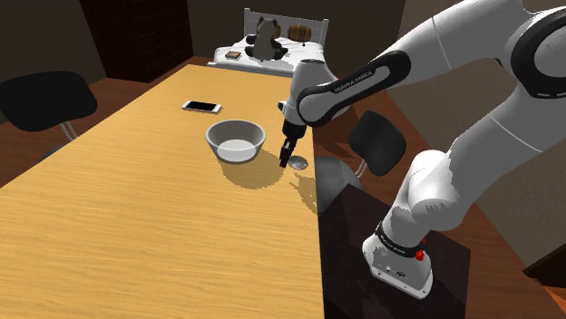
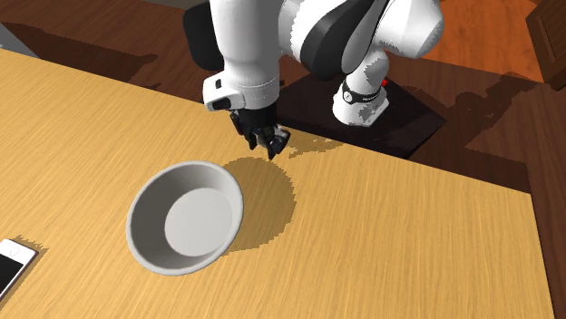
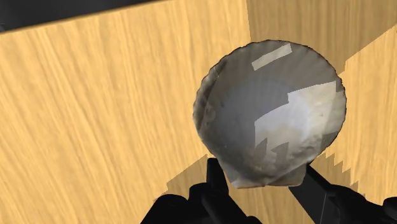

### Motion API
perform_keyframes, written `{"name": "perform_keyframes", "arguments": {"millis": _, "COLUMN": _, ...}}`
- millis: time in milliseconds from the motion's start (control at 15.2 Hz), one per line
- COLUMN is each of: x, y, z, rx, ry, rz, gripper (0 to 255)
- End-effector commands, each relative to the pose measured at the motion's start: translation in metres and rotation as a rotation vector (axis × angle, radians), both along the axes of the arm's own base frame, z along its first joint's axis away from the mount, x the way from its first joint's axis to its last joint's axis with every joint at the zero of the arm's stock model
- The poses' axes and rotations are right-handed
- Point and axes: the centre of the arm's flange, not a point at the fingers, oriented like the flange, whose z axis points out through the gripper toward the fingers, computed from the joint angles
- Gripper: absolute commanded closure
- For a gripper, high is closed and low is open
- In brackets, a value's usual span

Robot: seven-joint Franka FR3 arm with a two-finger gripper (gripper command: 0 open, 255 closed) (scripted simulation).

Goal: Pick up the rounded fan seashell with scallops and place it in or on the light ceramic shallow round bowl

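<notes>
The table [image 1: 136, 227] ends just beside me: its long edge runs close by on the stand [image 1: 349, 245] side, and my claw [image 1: 291, 158] hangs over the wood right next to that edge. Toward the shoulder view's left the wood lies wide and bare.

My claw [image 3: 263, 168] is closed on the seashell [image 3: 270, 114]. In the wrist view its narrow end sits clasped between my two fingers, and the fan spreads out past them. It is rounded, pale grey-white with finely ribbed faces and a scalloped rim, shaded grey in the middle with lighter patches. From the shoulder view the seashell [image 1: 300, 164] shows as a small grey disc at my fingertips, low over the table. I cannot tell whether it touches the wood.

The bowl [image 1: 236, 152], pale, round and shallow, stands near me on the shoulder view's left, apart from my claw, with only bare wood between. In the second exterior view my claw [image 2: 272, 145] hangs just beyond the bowl's [image 2: 145, 245] rim.

A phone [image 1: 201, 107] lies flat beyond the bowl, well apart. A black chair [image 1: 376, 140] stands off the table's edge, near the stand.
</notes>
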Motion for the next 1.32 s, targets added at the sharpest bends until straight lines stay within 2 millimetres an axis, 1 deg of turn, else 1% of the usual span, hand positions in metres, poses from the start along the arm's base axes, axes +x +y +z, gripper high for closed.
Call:
{"name": "perform_keyframes", "arguments": {"millis": 0, "x": 0.001, "y": 0.000, "z": 0.010, "rx": 0.000, "ry": 0.001, "rz": 0.000, "gripper": 255}}
{"name": "perform_keyframes", "arguments": {"millis": 1254, "x": 0.001, "y": 0.000, "z": 0.111, "rx": 0.000, "ry": 0.001, "rz": 0.000, "gripper": 255}}
